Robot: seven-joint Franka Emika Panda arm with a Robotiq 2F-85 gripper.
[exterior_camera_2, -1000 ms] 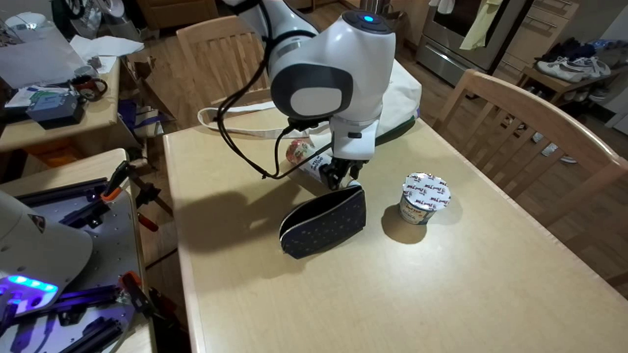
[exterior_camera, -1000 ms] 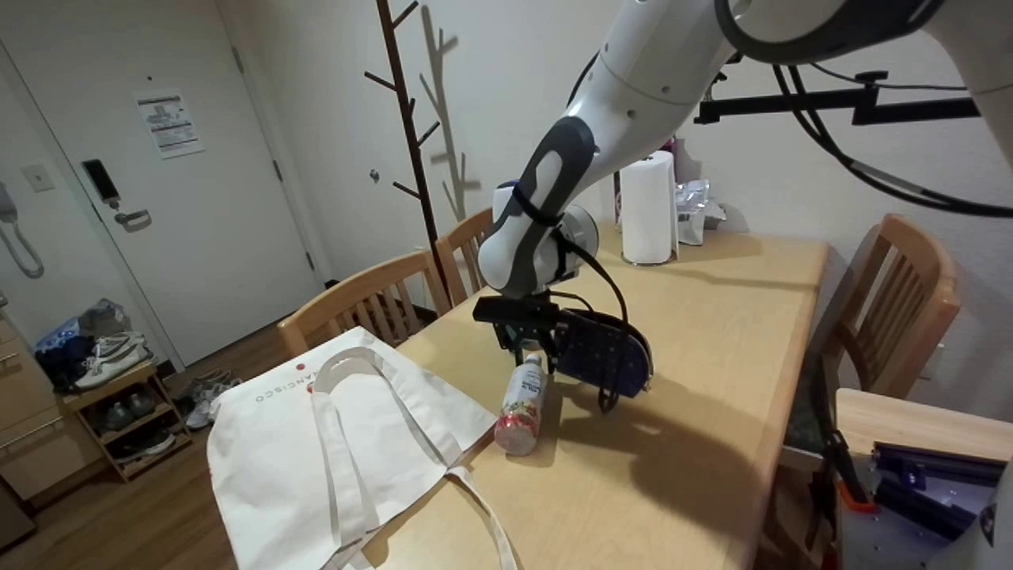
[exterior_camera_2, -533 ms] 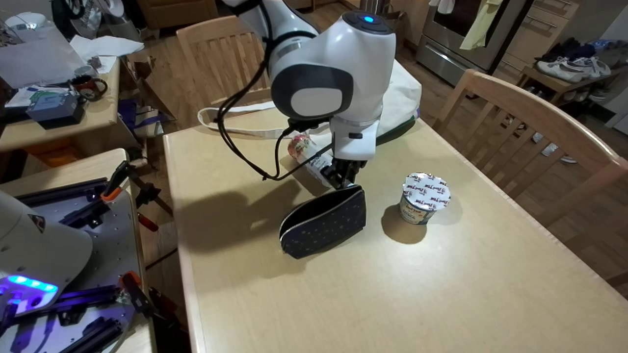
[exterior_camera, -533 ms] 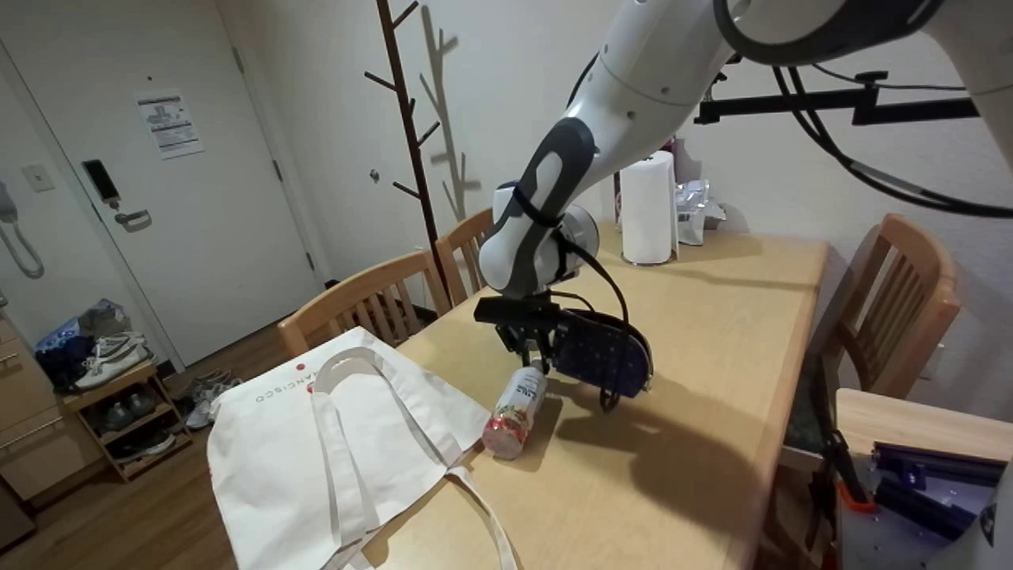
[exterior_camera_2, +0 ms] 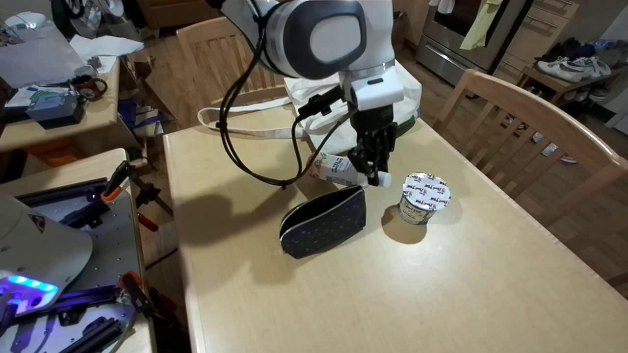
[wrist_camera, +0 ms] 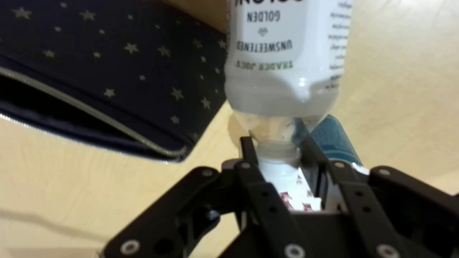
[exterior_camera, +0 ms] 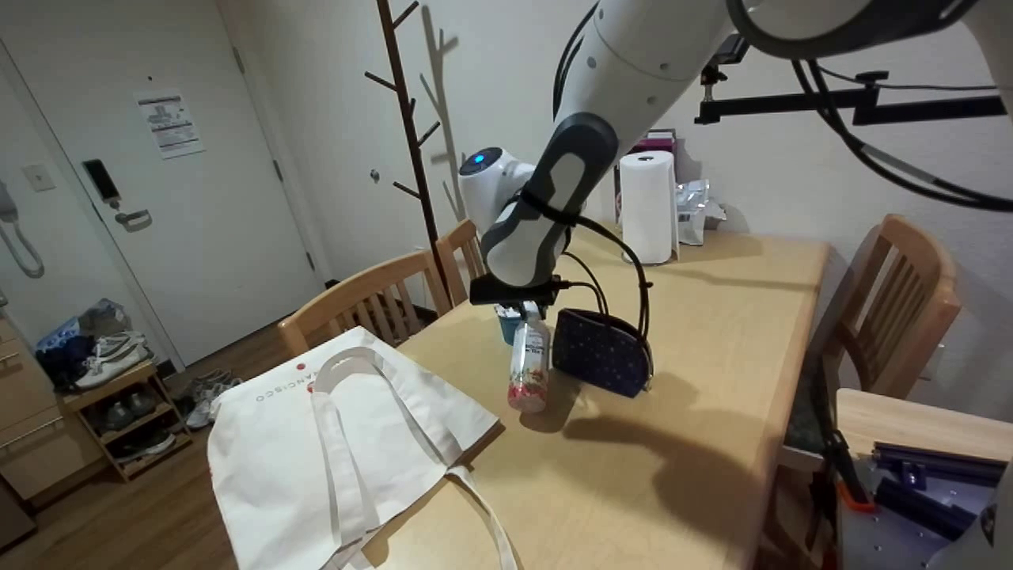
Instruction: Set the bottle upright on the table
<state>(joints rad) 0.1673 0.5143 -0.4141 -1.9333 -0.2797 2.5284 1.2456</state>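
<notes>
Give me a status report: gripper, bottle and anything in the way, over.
Gripper closed on the bottle at its neck. Bottle tilted, not yet upright. Possible obstacles: dark pouch and foil-lidded cup, both close by.

Starry navy pouch (wrist_camera: 118, 71), white-capped bottle (exterior_camera_2: 337, 169), tan table (exterior_camera_2: 441, 279), seemingly teal cup (wrist_camera: 331, 136)

In an exterior view, from the dark pouch (exterior_camera_2: 326, 228), a yogurt cup (exterior_camera_2: 424, 198) stands toward three o'clock, a chair (exterior_camera_2: 211, 30) at eleven.
</notes>
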